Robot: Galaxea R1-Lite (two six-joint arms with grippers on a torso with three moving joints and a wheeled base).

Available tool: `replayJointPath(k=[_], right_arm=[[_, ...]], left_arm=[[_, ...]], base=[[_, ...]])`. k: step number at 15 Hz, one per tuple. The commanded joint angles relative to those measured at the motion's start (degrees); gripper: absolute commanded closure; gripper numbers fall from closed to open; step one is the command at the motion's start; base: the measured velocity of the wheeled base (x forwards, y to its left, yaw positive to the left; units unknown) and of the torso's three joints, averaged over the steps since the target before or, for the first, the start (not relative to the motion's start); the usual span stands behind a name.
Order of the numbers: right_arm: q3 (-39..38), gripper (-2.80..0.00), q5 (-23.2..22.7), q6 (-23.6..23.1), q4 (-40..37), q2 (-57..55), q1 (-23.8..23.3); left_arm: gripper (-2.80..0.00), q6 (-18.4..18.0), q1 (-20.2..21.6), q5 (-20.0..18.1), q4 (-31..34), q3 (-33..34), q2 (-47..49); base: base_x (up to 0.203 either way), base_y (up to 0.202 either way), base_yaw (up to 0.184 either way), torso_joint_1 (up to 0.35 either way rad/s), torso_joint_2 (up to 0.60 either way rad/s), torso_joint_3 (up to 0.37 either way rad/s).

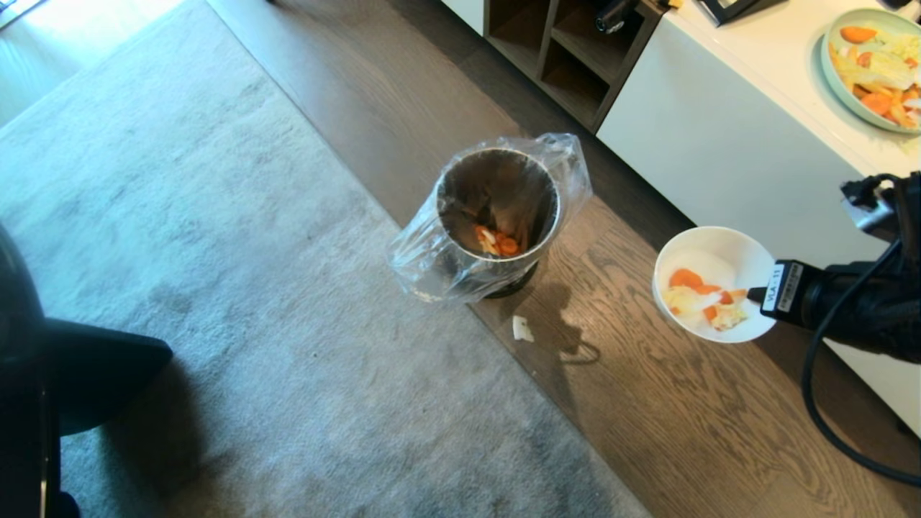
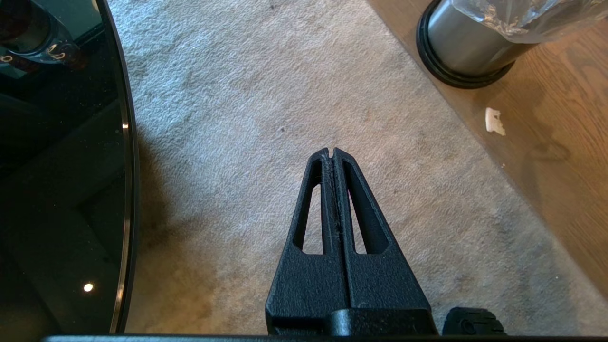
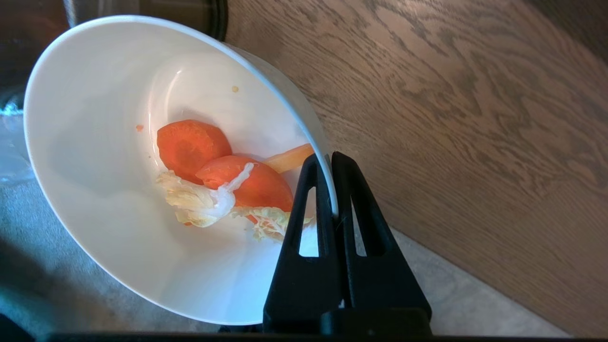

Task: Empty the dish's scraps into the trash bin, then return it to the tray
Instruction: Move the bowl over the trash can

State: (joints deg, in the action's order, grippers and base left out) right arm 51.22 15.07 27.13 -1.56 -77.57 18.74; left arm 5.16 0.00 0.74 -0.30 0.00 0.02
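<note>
The white dish [image 1: 712, 284] hangs over the wooden floor to the right of the trash bin [image 1: 496, 216], held by its rim in my right gripper [image 1: 755, 293], which is shut on it. Orange slices and pale scraps [image 1: 701, 296] lie inside the dish [image 3: 118, 190], close to the pinched rim; the scraps [image 3: 223, 185] sit beside my right gripper [image 3: 328, 159]. The steel bin with its clear liner holds some orange pieces at its bottom. My left gripper [image 2: 331, 153] is shut and empty above the carpet. The tray is out of view.
A pale-green plate [image 1: 874, 65] heaped with food sits on the white cabinet [image 1: 719, 144] at the right. A small white scrap [image 1: 522, 328] lies on the floor near the bin. A glossy black round tabletop [image 2: 61, 166] is at the left, beside the grey carpet [image 1: 216, 324].
</note>
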Motion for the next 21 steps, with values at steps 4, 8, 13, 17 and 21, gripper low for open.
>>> replayJointPath(k=[4,8,13,17,21], right_arm=[[15.1,0.0,0.1,-3.8,-0.2,-10.8,0.1],[26.1,0.0,0.2,-9.1,-0.2,-18.0,2.3],[35.0,0.0,2.5,-16.7,0.1,-23.9,7.2],[41.4,0.0,7.4,-21.5,2.9,-29.4,10.3],[42.0,0.0,8.9,-34.3,18.2,-33.8,10.6]], left_arm=[[0.0,0.0,0.0,0.0,0.0,0.0,0.0],[0.0,0.0,0.0,0.0,0.0,0.0,0.0],[0.0,0.0,0.0,0.0,0.0,0.0,0.0],[0.0,0.0,0.0,0.0,0.0,0.0,0.0],[0.0,0.0,0.0,0.0,0.0,0.0,0.0]], base=[[0.0,0.0,0.0,0.0,0.0,0.0],[0.0,0.0,0.0,0.0,0.0,0.0],[0.0,0.0,0.0,0.0,0.0,0.0],[0.0,0.0,0.0,0.0,0.0,0.0],[0.0,0.0,0.0,0.0,0.0,0.0]])
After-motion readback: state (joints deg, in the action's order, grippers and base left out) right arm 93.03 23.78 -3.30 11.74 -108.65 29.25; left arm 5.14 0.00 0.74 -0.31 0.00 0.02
